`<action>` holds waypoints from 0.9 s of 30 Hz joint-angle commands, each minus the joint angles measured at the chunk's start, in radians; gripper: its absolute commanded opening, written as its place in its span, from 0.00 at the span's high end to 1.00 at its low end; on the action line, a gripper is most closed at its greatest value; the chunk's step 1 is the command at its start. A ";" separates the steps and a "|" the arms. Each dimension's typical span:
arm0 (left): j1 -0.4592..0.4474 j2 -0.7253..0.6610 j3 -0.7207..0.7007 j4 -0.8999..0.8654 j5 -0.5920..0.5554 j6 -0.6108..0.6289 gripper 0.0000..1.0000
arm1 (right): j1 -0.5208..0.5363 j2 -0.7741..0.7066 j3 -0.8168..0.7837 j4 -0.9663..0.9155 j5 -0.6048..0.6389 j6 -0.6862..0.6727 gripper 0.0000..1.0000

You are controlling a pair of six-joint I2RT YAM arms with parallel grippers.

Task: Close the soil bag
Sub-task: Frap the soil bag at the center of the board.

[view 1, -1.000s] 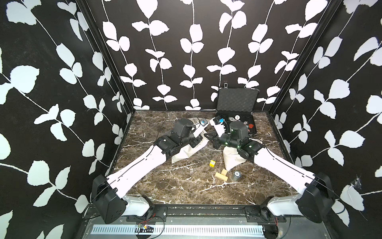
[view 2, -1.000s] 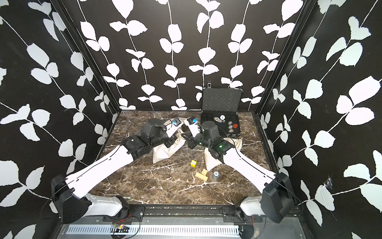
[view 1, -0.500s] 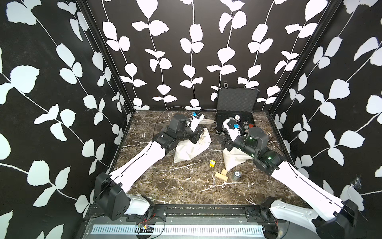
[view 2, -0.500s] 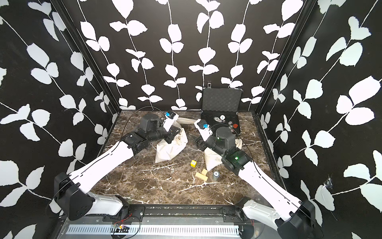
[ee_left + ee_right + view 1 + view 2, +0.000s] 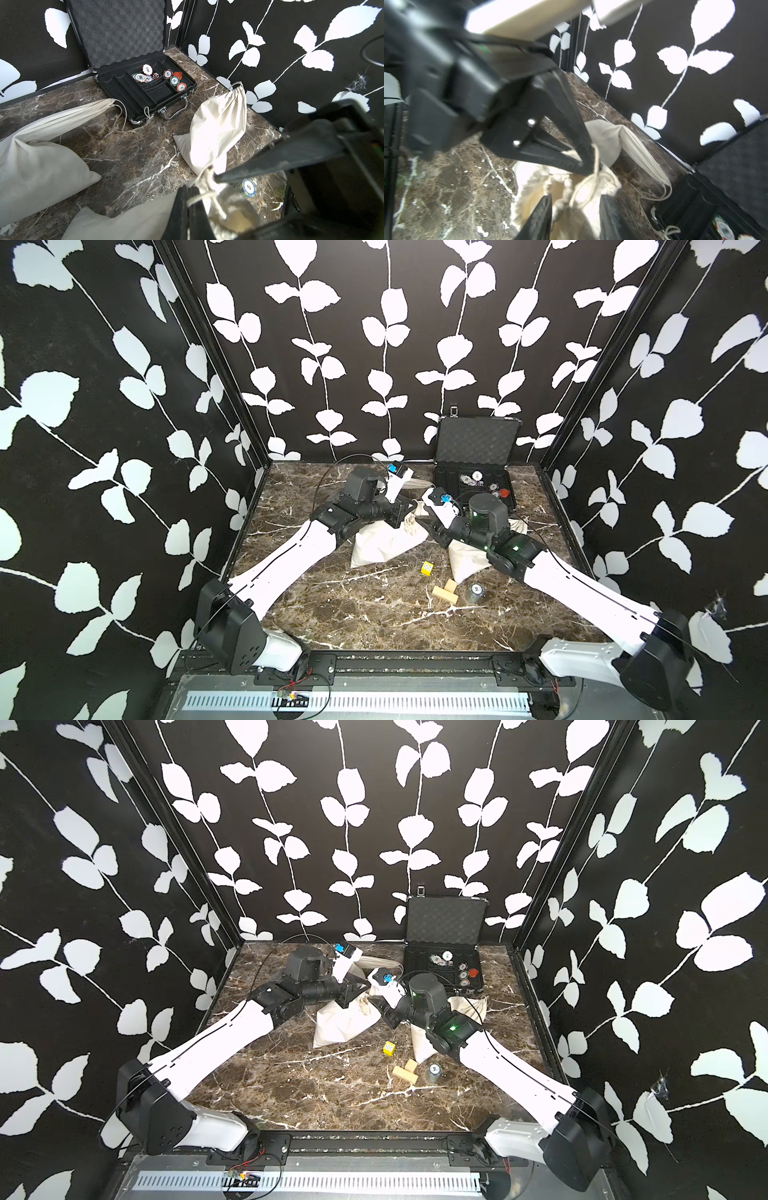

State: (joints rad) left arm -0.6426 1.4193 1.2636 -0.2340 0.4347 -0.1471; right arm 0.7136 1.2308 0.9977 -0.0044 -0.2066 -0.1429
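The soil bag (image 5: pixel 386 547) is a cream cloth sack lying mid-table, seen in both top views (image 5: pixel 340 1025). Its gathered mouth (image 5: pixel 571 187) faces the right arm and still gapes a little. My left gripper (image 5: pixel 190 205) is shut on the bag's drawstring (image 5: pixel 200 197), right at the mouth; in a top view this left gripper (image 5: pixel 409 510) sits just above the bag. My right gripper (image 5: pixel 575 216) is open, its two fingers (image 5: pixel 539 218) straddling the mouth and a loop of cord (image 5: pixel 583 193). The right gripper (image 5: pixel 422 522) meets the left one tip to tip.
Two more cream bags lie close: one (image 5: pixel 41 166) behind the left arm, one (image 5: pixel 469 564) under the right arm. An open black case (image 5: pixel 473 481) with poker chips stands at the back right. A yellow die (image 5: pixel 427 568), wooden blocks (image 5: pixel 444 593) and a chip (image 5: pixel 477 591) lie in front.
The right arm drew away to the right, then came back to the bag's mouth with its jaws now apart. The left gripper stayed shut on the cord.
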 commanded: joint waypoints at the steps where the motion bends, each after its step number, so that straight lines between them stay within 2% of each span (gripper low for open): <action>1: 0.001 -0.022 0.030 0.037 0.029 -0.013 1.00 | 0.007 0.000 0.021 0.027 0.071 0.012 0.58; 8: 0.000 -0.029 0.027 0.044 0.042 -0.022 1.00 | 0.007 0.034 0.031 0.044 0.020 0.026 0.58; 15: 0.001 -0.025 0.024 0.037 0.044 -0.023 1.00 | 0.007 0.036 0.051 0.043 0.006 0.034 0.75; 23: 0.000 -0.025 0.016 0.024 0.033 -0.013 1.00 | 0.007 0.007 0.064 0.013 0.021 0.037 0.86; 27: 0.001 -0.030 0.014 0.012 0.018 0.001 1.00 | 0.006 -0.007 0.078 -0.015 0.025 0.042 0.87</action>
State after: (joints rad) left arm -0.6426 1.4193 1.2636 -0.2344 0.4500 -0.1635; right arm 0.7136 1.2617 1.0332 -0.0353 -0.1898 -0.1123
